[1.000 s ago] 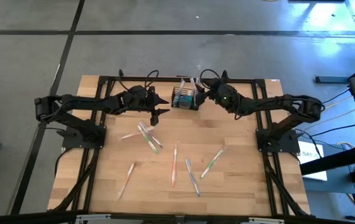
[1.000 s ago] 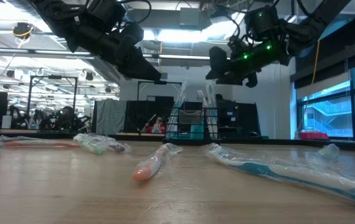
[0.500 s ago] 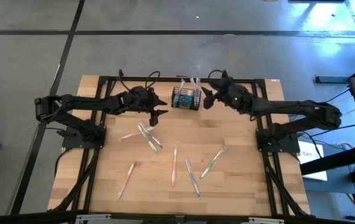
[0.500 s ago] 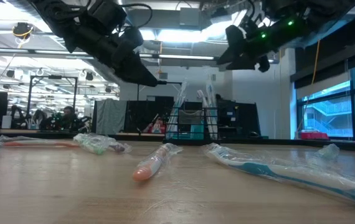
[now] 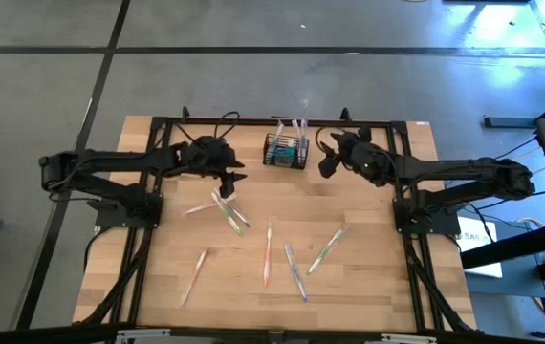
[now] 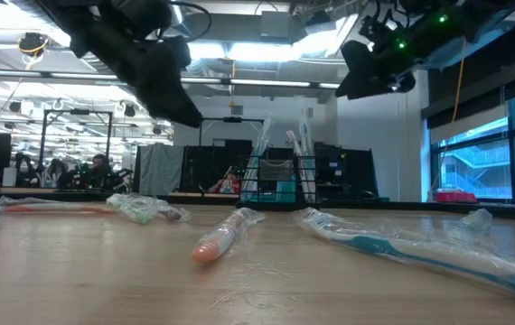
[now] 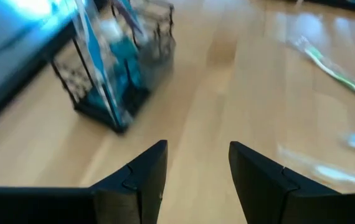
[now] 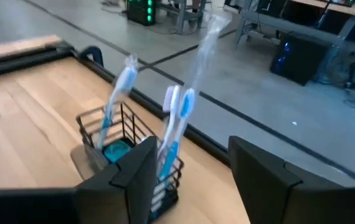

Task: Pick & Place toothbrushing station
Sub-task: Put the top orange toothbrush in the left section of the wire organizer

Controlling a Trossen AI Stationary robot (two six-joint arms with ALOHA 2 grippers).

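The toothbrushing station [image 5: 285, 150], a small black wire-mesh caddy, stands on its base near the table's far edge, with wrapped toothbrushes [image 8: 179, 118] upright in it. It also shows in the low view [image 6: 277, 181] and the left wrist view [image 7: 123, 70]. My left gripper [image 5: 234, 175] hovers to the station's left, open, with nothing between its fingers [image 7: 139, 176]. My right gripper [image 5: 327, 164] hovers to its right, raised above the table [image 6: 370, 74], open and holding nothing [image 8: 193, 171].
Several wrapped toothbrushes lie loose on the wooden table: a cluster [image 5: 225, 208] near my left gripper, others at mid-table [image 5: 268, 250], [image 5: 327, 247], [image 5: 294, 271] and toward the near left [image 5: 194, 275]. Black frame rails [image 5: 158, 129] run along the table's sides.
My right gripper has drawn back from the station toward the table's right edge and risen, its wrist rolling a little. My left gripper has pulled back slightly toward the table's left edge. The station has stayed where it was.
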